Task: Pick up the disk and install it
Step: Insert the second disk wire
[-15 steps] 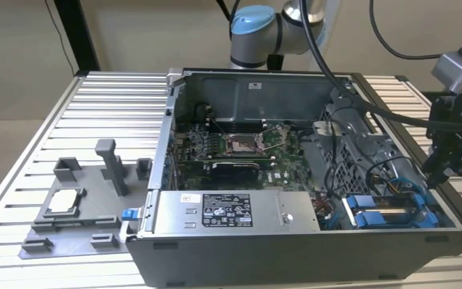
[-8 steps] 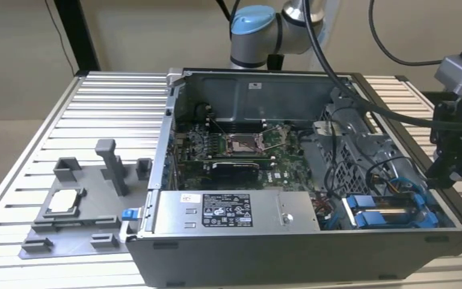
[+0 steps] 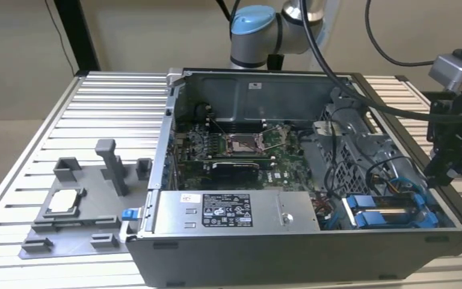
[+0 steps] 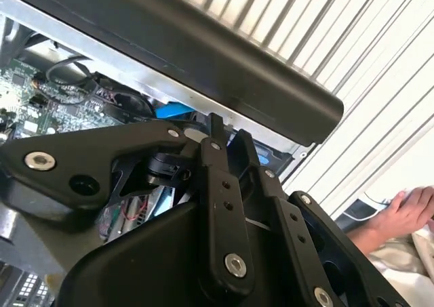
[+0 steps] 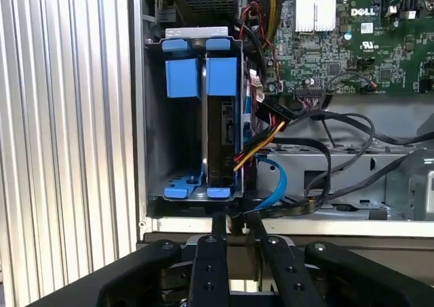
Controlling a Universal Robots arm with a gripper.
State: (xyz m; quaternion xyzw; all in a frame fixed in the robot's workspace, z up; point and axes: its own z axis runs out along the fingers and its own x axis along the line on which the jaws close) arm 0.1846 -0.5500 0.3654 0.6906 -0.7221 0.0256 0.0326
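Item: open computer case (image 3: 311, 253), lying on its side on a ribbed metal table (image 3: 103, 114) so the interior faces up for access. Inside, at the near corner on the exterior view's right, a drive cage (image 5: 152, 117) holds the disk (image 5: 220, 124), standing on edge in its blue carrier and seated in one of two slots, with the neighbouring slot showing only blue carrier tabs; cables run to the disk's side, which suggests it is already in its bay. A grey metal box (image 3: 223, 211) with a label sits along the near wall, and the motherboard (image 3: 239, 144) lies beyond it. Item: gripper (image 3: 456, 156), hanging just outside the case at the exterior view's right, above the cage edge, holding nothing; in both wrist views its two fingers (image 5: 210, 253) stand close together with only a narrow gap, practically closed. Item: grey fixture tray (image 3: 79, 211) on the table to the exterior view's left, carrying a small white-topped chip (image 3: 64, 201). Item: a person's hand (image 4: 400, 215), resting well off beyond the table edge.
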